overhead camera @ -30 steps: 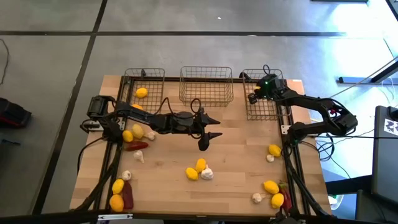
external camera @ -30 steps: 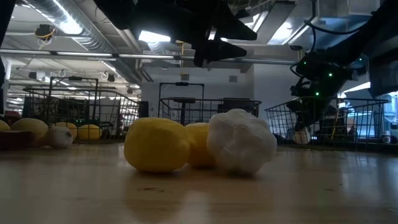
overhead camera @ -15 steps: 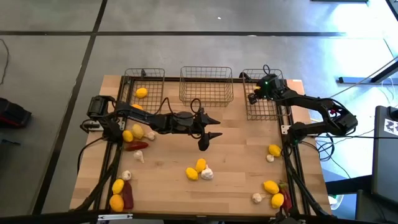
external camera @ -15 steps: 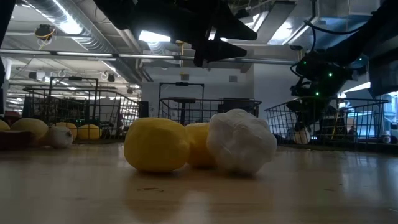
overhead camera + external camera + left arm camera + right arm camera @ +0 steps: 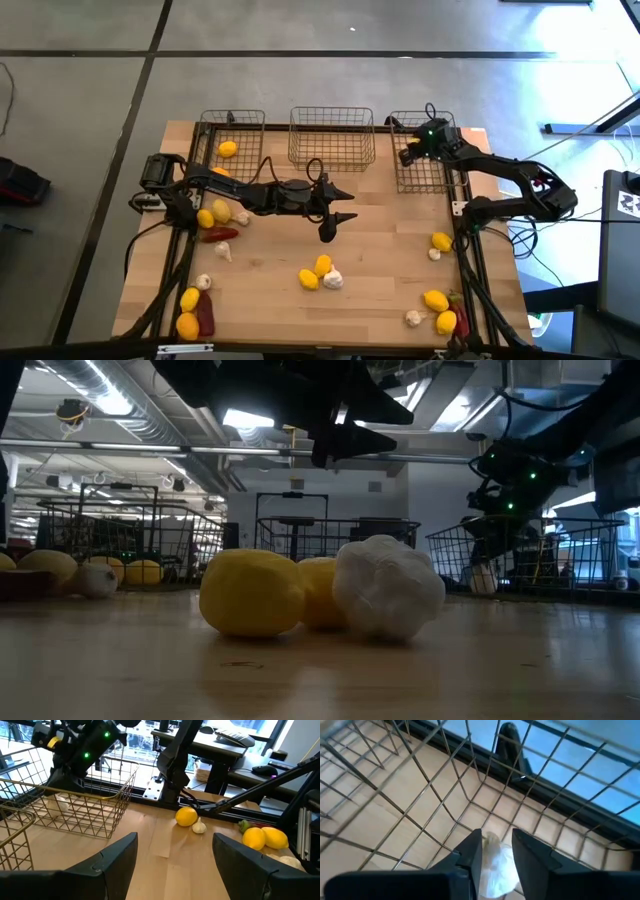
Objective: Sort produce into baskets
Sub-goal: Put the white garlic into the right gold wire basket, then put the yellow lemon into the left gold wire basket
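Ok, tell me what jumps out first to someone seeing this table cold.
Lemons, garlic and red chilies lie scattered over the wooden table, with a lemon-and-garlic cluster near the middle. Three wire baskets line the far edge; the right gripper hangs inside the right basket, a garlic bulb between its fingers. The left gripper hovers open over the table's middle.

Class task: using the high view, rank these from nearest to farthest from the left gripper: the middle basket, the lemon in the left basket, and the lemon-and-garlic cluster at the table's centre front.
Measured from the left gripper, open above mid-table:
1. Lemon-and-garlic cluster, just in front of it.
2. Middle basket, behind it at the back edge.
3. Lemon in the left basket, far back-left.
The first two are fairly close.
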